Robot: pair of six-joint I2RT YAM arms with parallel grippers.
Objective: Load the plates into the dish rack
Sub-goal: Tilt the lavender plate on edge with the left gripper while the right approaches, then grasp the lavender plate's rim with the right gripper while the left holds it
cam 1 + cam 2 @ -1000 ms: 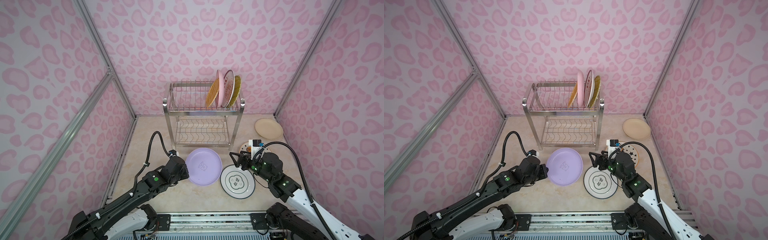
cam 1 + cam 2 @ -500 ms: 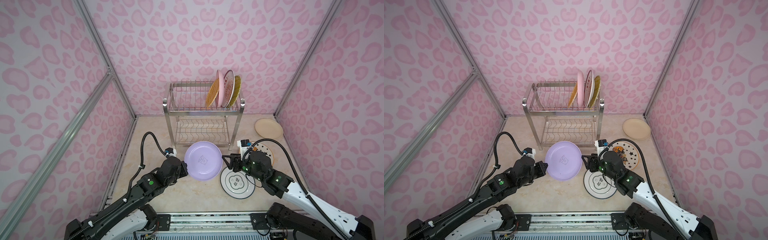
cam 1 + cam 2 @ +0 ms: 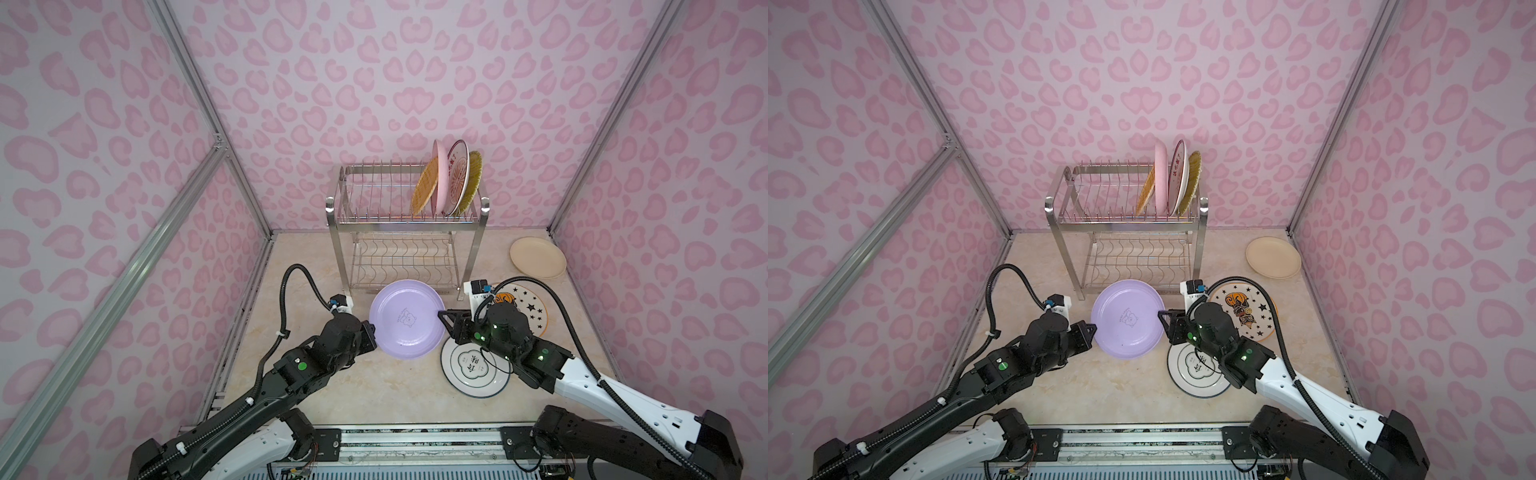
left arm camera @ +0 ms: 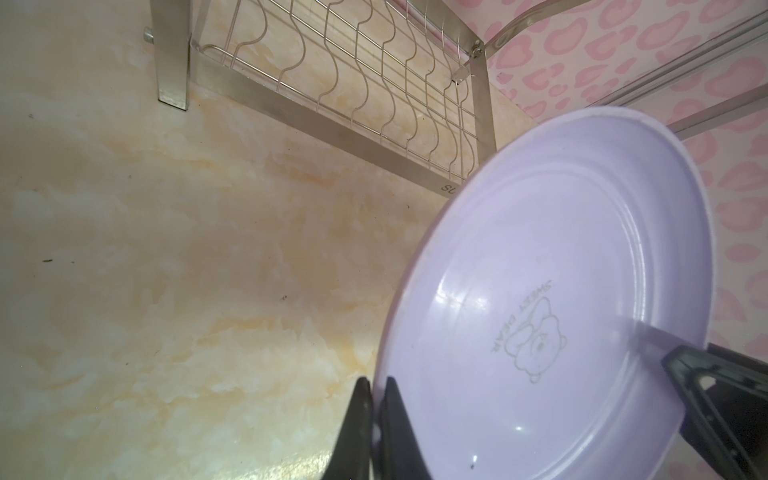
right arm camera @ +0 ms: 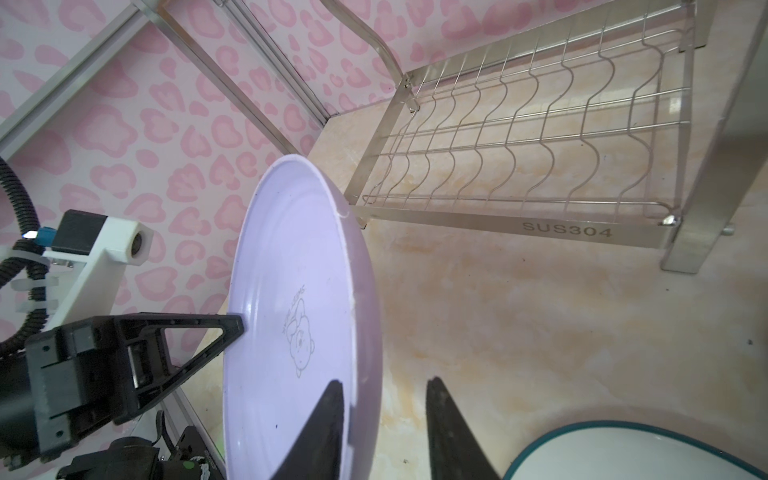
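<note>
The lilac plate [image 3: 405,318] [image 3: 1127,318] hangs tilted just in front of the dish rack [image 3: 407,224], off the table. My left gripper [image 3: 371,332] [image 4: 378,384] is shut on its left rim. My right gripper [image 3: 441,313] [image 5: 384,384] straddles the opposite rim. One finger lies on the plate's [image 5: 291,291] inner face; a gap still separates the other from its underside. Several plates stand in the rack's upper tier at the right: orange woven [image 3: 424,189], pink [image 3: 439,174], red-patterned white [image 3: 458,178], yellow striped [image 3: 473,178].
Flat on the table lie a cream plate [image 3: 538,257] at the back right, a star-patterned plate [image 3: 528,307] behind my right wrist, and a white ring-emblem plate [image 3: 473,368] under my right arm. The rack's lower wavy shelf [image 5: 519,137] holds nothing. Pink walls close three sides.
My left gripper has lifted the lilac plate off the table and tilted it up. My right gripper has moved left onto the plate's right rim, and its jaws have narrowed.
</note>
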